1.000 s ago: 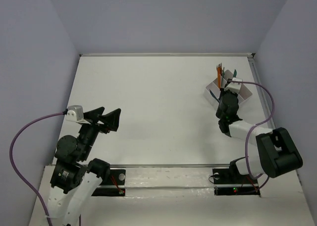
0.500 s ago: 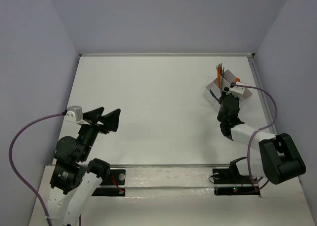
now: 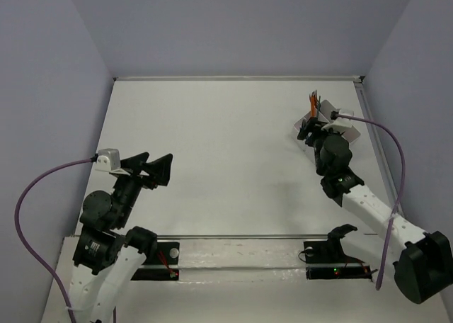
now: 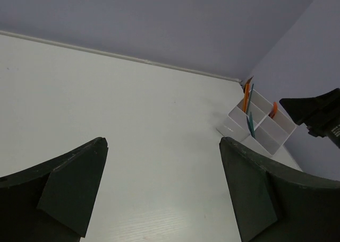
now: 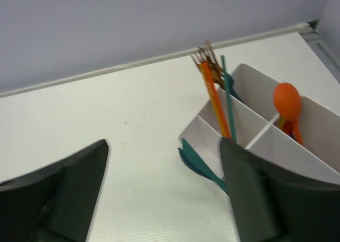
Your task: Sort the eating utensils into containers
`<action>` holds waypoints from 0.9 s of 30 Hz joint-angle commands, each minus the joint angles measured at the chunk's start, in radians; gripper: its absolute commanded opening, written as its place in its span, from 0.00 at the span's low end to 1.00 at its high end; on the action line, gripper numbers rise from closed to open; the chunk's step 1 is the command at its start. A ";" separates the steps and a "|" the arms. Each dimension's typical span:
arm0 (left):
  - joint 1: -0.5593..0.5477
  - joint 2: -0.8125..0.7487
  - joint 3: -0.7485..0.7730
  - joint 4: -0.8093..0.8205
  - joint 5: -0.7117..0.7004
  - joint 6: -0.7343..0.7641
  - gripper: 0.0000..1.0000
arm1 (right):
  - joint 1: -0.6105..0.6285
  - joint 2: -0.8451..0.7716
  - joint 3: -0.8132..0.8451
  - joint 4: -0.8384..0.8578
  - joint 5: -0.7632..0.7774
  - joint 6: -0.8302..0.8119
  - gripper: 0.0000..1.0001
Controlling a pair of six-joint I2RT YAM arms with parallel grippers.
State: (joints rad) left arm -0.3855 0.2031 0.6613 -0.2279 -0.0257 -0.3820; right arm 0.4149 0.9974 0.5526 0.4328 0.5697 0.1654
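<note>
The white four-compartment tray stands at the table's far right. Orange forks and a thin teal utensil lean upright in its far-left compartment, and an orange spoon sits in the right one. Dark teal utensils stick out over the tray's near-left corner, just left of my right finger. My right gripper is open at that corner with nothing between its fingers; it shows from above too. My left gripper hangs open and empty at the near left, far from the tray.
The table's raised back edge runs just behind the tray, and the right side rail lies close beside it. A purple cable loops off the right wrist. Bare white tabletop lies between the two arms.
My right gripper has gone from shut to open over the tray. The right arm has stretched out, its elbow swinging down to the near right. The left arm has not moved.
</note>
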 commanded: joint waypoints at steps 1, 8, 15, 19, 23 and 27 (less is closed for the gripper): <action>0.023 0.042 -0.002 0.044 0.007 0.020 0.99 | 0.033 -0.114 0.079 -0.222 -0.325 0.155 1.00; 0.076 0.094 0.000 0.053 0.020 0.029 0.99 | 0.033 -0.203 0.055 -0.243 -0.854 0.247 1.00; 0.120 0.102 -0.003 0.071 0.056 0.045 0.99 | 0.033 -0.261 -0.042 -0.146 -1.113 0.296 1.00; 0.131 0.073 -0.008 0.094 0.059 0.055 0.99 | 0.033 -0.324 -0.077 -0.166 -1.085 0.281 1.00; 0.131 0.050 -0.014 0.122 0.076 0.055 0.99 | 0.033 -0.373 -0.098 -0.218 -1.045 0.258 1.00; 0.131 0.053 -0.015 0.128 0.087 0.058 0.99 | 0.033 -0.399 -0.105 -0.259 -1.027 0.256 1.00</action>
State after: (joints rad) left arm -0.2600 0.2634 0.6605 -0.1741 0.0319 -0.3473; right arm 0.4404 0.6285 0.4561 0.2085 -0.4664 0.4343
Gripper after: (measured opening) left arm 0.986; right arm 0.996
